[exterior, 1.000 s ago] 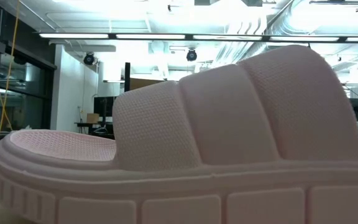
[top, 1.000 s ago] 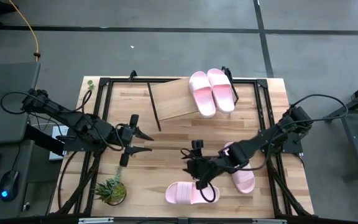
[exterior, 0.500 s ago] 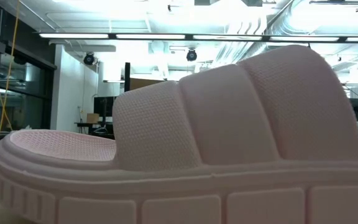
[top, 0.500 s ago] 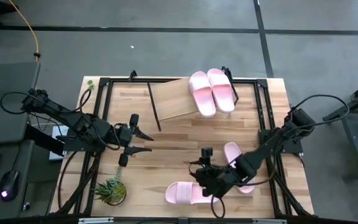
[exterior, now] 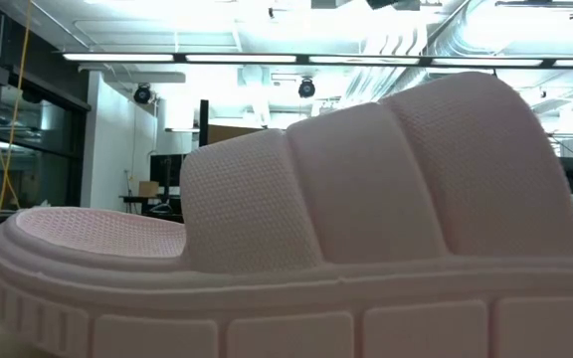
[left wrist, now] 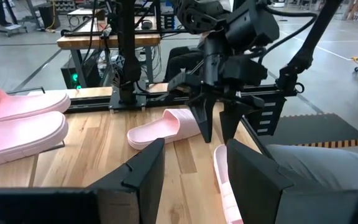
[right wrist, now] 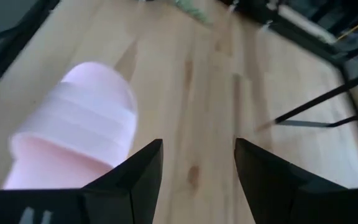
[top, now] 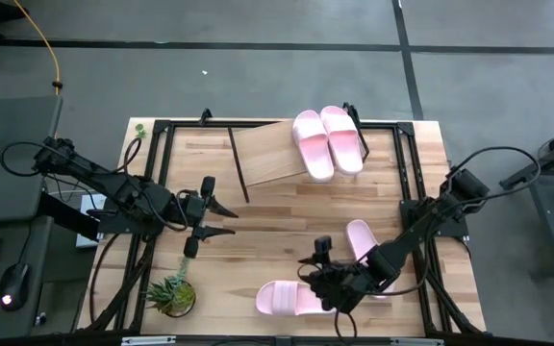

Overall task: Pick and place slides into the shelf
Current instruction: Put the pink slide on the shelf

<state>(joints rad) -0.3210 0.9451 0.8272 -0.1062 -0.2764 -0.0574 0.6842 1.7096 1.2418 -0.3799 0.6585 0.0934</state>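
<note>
The right pincer (top: 330, 279) hangs well above the front of the wooden surface (top: 267, 207), its two dark fingers spread apart and holding nothing. It is over the heel end of a pink slide (top: 287, 298) lying on its side-to-side axis near the front edge, at about 6 o'clock on the surface. The spread fingers and that position suggest the pincer is lining up to close on this slide. In the right wrist view the same slide (right wrist: 73, 146) lies off to the left of the fingers, still flat on the wood.

A second loose slide (top: 368, 258) lies just behind the right arm, at about 4 o'clock, partly covered by it.

Farther out, at 12 o'clock, the slanted shelf (top: 263, 154) carries two slides (top: 327, 141) side by side on its right half, toes up the slope; its left half is bare, leaving room for the two remaining.

The left pincer (top: 221, 218) waits at about 9 o'clock, fingers open and empty, pointing toward the middle. A small potted plant (top: 173, 295) stands at 7 o'clock, clear of the work.
</note>
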